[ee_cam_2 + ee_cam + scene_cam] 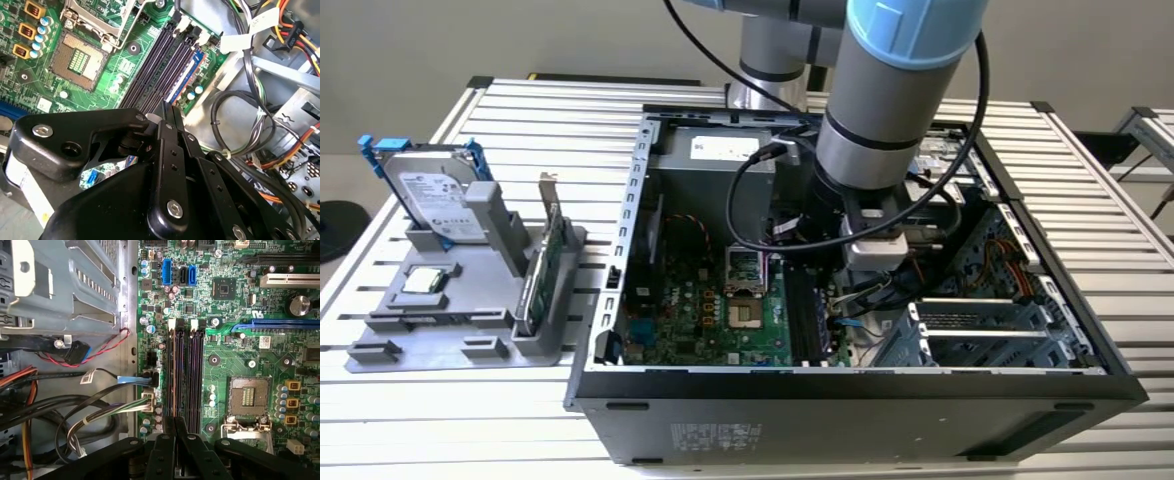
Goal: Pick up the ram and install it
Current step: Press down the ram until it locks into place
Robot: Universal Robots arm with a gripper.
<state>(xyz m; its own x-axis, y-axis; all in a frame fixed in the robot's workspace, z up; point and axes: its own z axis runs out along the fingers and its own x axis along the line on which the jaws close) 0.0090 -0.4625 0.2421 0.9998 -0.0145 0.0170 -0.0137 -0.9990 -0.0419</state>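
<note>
gripper (174, 422) over motherboard (235, 360), slatted table (480, 400)

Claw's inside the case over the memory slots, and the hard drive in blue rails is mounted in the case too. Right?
Not quite. In the exterior view the hard drive stands on the grey holder outside the case, at that view's left. The claw is over the memory slots in the first wrist view.

Inside the open computer case (854, 385), the claw (174, 421) hangs over the memory slots (186, 375); cable bundles (75, 410) crowd one side, the processor socket (249, 397) the other.
</note>
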